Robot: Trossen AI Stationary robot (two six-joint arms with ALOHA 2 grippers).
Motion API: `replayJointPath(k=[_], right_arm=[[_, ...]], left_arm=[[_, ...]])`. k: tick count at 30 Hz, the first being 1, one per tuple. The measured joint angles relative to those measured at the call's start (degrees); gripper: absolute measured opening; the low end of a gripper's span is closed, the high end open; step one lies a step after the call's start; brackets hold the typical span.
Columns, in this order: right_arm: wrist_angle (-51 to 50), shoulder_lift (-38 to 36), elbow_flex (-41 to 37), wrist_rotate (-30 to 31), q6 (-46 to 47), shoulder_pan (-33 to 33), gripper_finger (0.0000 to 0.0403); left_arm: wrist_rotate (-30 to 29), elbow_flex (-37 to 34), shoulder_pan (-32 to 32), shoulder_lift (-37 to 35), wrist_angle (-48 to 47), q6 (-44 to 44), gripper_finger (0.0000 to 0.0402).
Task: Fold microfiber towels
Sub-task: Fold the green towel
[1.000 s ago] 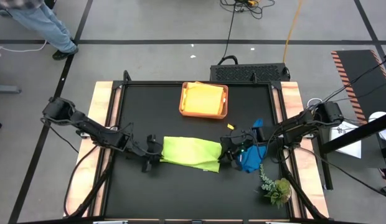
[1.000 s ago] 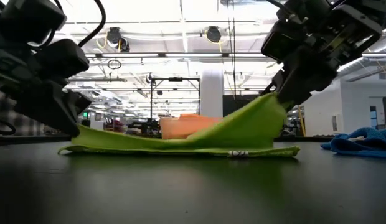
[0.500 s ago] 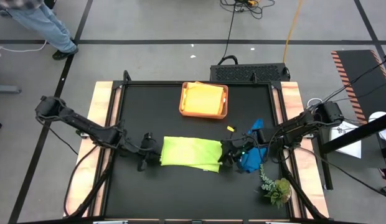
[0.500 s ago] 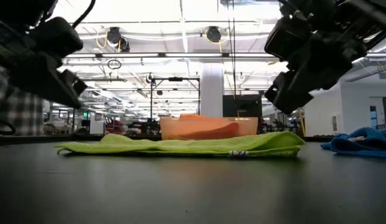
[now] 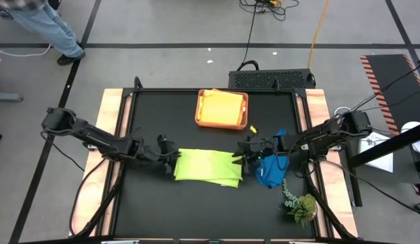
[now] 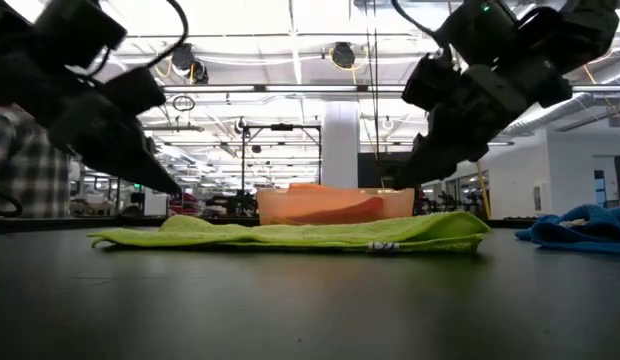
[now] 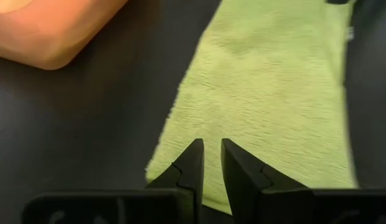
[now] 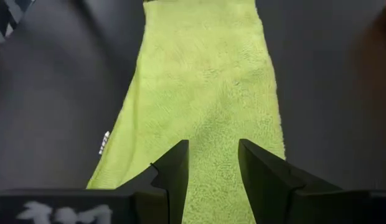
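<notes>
So nearest the desk's front edge, toward the right corner, there's just a plant sprig (image 5: pixel 301 205). A bit further in, mid-desk, the lime towel (image 5: pixel 206 166) lies flat, already folded into a long strip running left to right. The left gripper (image 5: pixel 168 153) hovers over its left end, fingers a narrow slit apart with nothing between them. The right gripper (image 5: pixel 244 150) hangs over the right end, fingers clearly apart, also empty. A crumpled blue towel (image 5: pixel 269 169) sits just beside the lime one, on the right. Far back, near the rear edge, the tray (image 5: pixel 222 109) holds orange and yellow cloth.

My read: the next fold is the short one, end over end. To do it clean, I'd pinch both layers at one end's corners, not just the top ply, lift only enough to clear the desk, and lay it down edge on edge. Watch the right side, because the blue towel is close enough to snag.
</notes>
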Motion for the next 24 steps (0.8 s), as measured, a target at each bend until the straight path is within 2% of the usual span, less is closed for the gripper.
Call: replayJointPath(k=[5, 9, 12, 20, 24], right_arm=[[-0.2, 2.5, 0.0, 0.8, -1.4, -0.5, 0.0132], [-1.0, 5.2, 0.0, 5.3, -3.1, -0.8, 0.0132], [-1.0, 6.0, 0.0, 6.0, -3.0, -1.3, 0.0132], [-1.4, 6.0, 0.0, 5.9, -2.6, -1.1, 0.0132], [-1.7, 6.0, 0.0, 5.7, -1.6, -1.1, 0.0132]], left_arm=[[-0.6, 0.0, 3.1, 6.0, 3.4, 1.0, 0.0056], [-3.7, 0.0, 5.9, 10.3, 3.4, 1.0, 0.0056], [-6.8, 0.0, 7.9, 12.4, 3.5, 0.9, 0.0056], [-14.8, 0.3, 11.5, 11.7, 3.9, 2.1, 0.0056], [-15.0, 1.8, 11.5, 9.3, 3.9, 4.2, 0.0056]])
